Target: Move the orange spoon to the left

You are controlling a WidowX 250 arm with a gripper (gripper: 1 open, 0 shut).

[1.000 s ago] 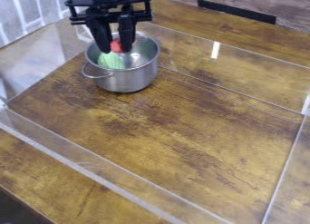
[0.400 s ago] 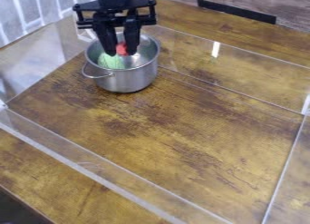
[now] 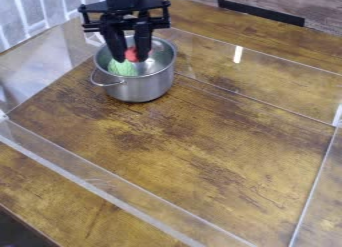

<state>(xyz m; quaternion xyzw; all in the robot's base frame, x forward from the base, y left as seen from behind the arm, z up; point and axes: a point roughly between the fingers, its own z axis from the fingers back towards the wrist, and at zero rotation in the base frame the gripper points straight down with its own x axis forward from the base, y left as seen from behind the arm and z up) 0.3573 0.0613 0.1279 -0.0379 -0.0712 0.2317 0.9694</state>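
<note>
My gripper point(image 3: 127, 56) points straight down into the steel pot point(image 3: 144, 86) at the back left of the wooden table. Between its black fingers point(image 3: 115, 46) shows a short orange-red piece, the handle of the orange spoon point(image 3: 131, 53), with the jaws closed on it. The spoon's metal bowl is hidden behind the fingers and the pot's rim. A green item point(image 3: 122, 67) lies inside the pot under the fingertips.
Clear plastic walls point(image 3: 80, 176) fence the wooden table point(image 3: 201, 141) on all sides. A low clear divider point(image 3: 261, 61) runs across the back right. A dark bar point(image 3: 261, 11) lies beyond the far edge.
</note>
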